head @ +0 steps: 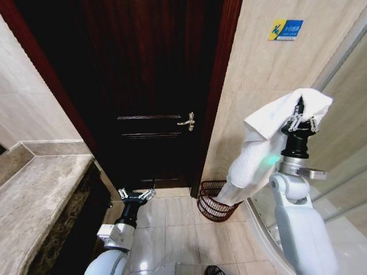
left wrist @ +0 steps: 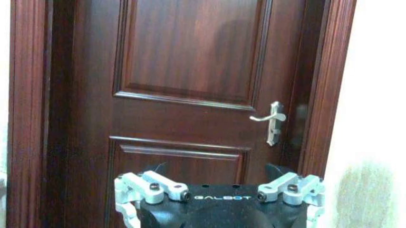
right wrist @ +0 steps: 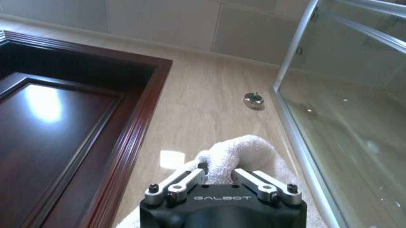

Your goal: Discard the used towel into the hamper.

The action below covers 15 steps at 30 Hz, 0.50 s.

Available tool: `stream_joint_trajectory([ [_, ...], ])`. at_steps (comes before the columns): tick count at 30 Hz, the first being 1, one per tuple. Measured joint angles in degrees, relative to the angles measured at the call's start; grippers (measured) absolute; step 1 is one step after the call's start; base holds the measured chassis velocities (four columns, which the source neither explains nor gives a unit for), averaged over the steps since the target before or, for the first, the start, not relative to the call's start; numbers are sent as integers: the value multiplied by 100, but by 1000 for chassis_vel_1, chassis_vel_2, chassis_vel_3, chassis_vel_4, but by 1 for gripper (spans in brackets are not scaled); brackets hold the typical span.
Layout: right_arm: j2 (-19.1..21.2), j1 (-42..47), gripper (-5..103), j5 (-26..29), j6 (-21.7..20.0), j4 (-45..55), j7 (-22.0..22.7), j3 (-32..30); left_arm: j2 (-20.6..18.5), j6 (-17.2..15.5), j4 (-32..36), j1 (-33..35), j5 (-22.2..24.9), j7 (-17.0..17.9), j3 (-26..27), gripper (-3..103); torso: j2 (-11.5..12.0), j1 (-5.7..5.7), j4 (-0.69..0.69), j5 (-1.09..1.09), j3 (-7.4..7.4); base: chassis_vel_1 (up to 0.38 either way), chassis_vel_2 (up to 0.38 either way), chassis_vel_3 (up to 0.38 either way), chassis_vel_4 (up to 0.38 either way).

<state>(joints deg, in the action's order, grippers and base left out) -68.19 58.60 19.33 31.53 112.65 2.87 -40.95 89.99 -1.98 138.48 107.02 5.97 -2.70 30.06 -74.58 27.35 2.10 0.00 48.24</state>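
Right gripper (head: 299,117) is up high, clamped on the towel (head: 258,150); the right wrist view shows its fingers closed into a bunched white fold (right wrist: 236,154).

Towel hangs long axis vertical, draped from the gripper down along the arm's inner side. Its lower tail reaches the hamper's (head: 213,201) rim region and looks to sit just over or at the opening, though I can't tell whether it's touching the wire.

Key relation: hamper lies below the right gripper and offset toward the door (head: 150,86). It stands on the floor tiles (head: 172,229) against the wall, just beside the door frame. So the gripper isn't plumb over the opening; only the towel's tail is. Judgement: a release from here would likely drop the bulk toward the hamper's far rim or let it slide down the arm (risk: towel snags on the forearm or lands half out).

Right arm is by far the nearer to the hamper and the one carrying.

Left gripper (head: 136,195) is low, on the door side of the hamper, well apart from it, jaws spread and holding nothing, pointing at the door with its handle (left wrist: 271,121).

Hamper contents: nothing visible inside apart from possibly the towel's tail; the interior is partly hidden by it.
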Motion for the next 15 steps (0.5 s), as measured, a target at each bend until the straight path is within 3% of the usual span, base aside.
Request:
stream_joint_trajectory([
  [15,61,131,6,14,38,87,-5,-132,0,0,0,0,0,0,0,100,0,0,0,0,0,0,0,0,0],
])
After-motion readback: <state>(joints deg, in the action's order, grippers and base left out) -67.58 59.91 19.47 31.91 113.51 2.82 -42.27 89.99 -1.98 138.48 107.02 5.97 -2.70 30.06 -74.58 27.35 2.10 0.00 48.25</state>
